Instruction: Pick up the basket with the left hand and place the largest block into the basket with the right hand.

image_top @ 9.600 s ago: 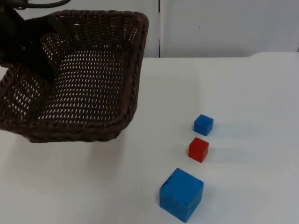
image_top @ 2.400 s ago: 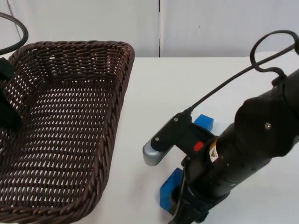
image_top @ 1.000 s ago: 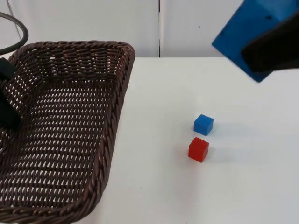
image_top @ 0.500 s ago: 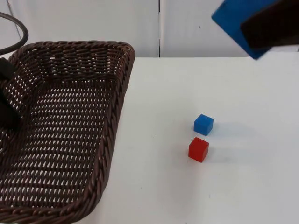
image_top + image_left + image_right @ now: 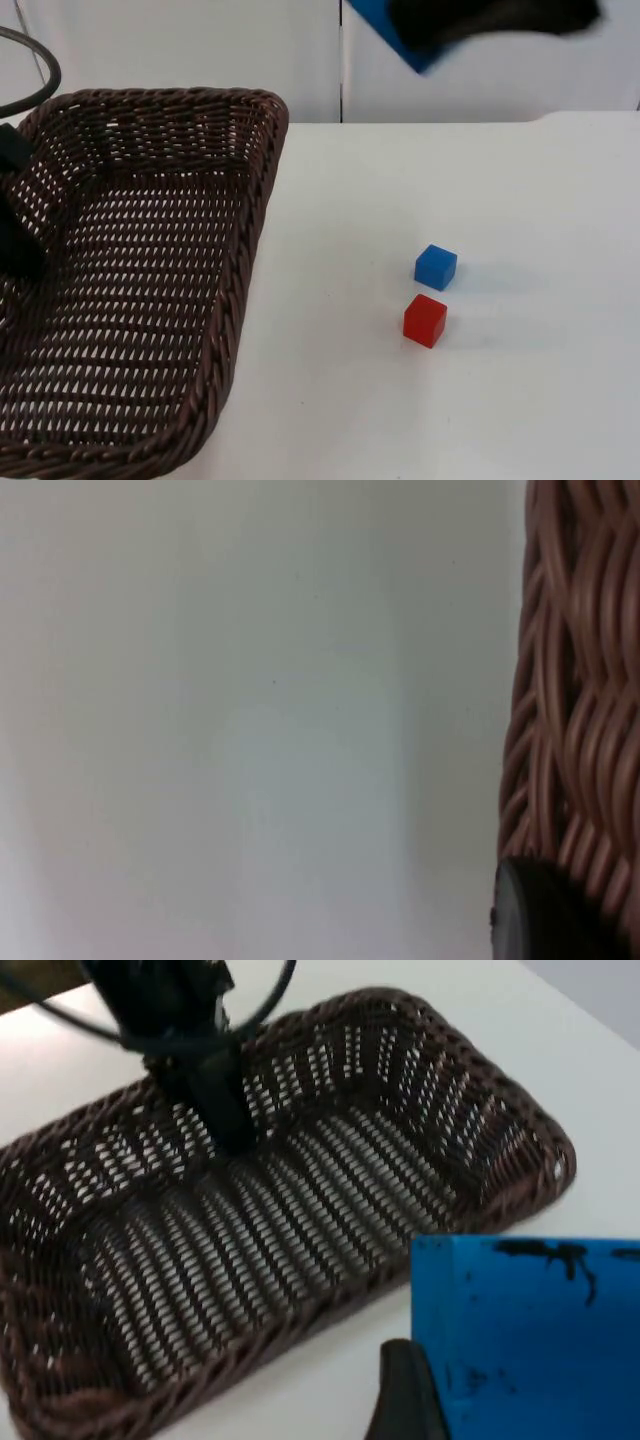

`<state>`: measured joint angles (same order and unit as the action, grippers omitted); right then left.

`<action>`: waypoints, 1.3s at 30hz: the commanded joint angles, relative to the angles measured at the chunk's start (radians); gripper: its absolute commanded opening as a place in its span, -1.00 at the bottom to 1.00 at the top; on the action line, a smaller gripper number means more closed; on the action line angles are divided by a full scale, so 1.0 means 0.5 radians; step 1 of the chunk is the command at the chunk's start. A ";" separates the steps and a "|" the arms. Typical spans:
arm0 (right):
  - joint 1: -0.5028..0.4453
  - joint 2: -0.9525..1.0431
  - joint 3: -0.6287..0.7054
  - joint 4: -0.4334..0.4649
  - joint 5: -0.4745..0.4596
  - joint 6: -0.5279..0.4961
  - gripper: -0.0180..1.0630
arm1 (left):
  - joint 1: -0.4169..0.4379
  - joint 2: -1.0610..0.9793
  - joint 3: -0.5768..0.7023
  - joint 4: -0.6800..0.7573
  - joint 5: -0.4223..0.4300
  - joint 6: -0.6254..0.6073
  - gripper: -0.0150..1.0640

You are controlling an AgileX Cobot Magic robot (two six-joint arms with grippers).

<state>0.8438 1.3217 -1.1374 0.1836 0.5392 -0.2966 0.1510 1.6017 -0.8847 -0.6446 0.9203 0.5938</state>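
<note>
Blue large cube gripped in right claw, now carried leftward toward dark wicker basket held by left claw; drop next.

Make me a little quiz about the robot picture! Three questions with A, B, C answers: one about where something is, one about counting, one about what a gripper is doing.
1. Where is the big blue block?
A. In the basket
B. Up in the air in the right gripper
C. On the table beside the red block

2. How many small blocks sit on the table?
A. One
B. Two
C. Four

3. What is the left gripper doing?
A. Holding the basket's rim
B. Holding the red block
C. Resting on the table far from the basket

Answers:
1. B: the right gripper holds it high above the table, not yet over the basket.
2. B: only the small blue block and the red block sit there.
3. A: its finger clamps the wicker edge in the left wrist view.
</note>
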 commanded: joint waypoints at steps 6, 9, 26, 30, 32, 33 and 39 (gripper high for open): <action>0.010 0.526 -0.547 0.006 0.223 -0.012 -0.97 | -0.002 -0.030 0.005 -0.035 0.023 -0.015 -0.98; 0.011 0.769 -0.759 0.010 0.278 -0.012 -0.97 | -0.002 -0.030 0.005 -0.035 0.023 -0.015 -0.98; 0.011 1.261 -1.046 0.181 0.233 -0.120 -0.97 | -0.002 -0.030 0.005 -0.039 0.019 -0.015 -0.98; 0.011 1.330 -1.046 0.224 0.202 -0.120 -0.77 | -0.002 -0.030 0.005 -0.039 0.019 -0.015 -0.98; 0.011 1.339 -1.046 0.224 0.202 -0.120 -0.64 | -0.002 -0.030 0.005 -0.039 0.024 -0.015 -0.98; 0.011 1.353 -1.046 0.224 0.202 -0.120 -0.47 | -0.002 -0.030 0.005 -0.039 0.024 -0.015 -0.98; 0.011 1.372 -1.046 0.223 0.218 -0.120 0.37 | -0.002 -0.030 0.005 -0.035 0.024 -0.015 -0.98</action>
<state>0.8438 2.0102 -1.6515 0.2897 0.6548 -0.3525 0.1510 1.6017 -0.8847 -0.6446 0.9203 0.5925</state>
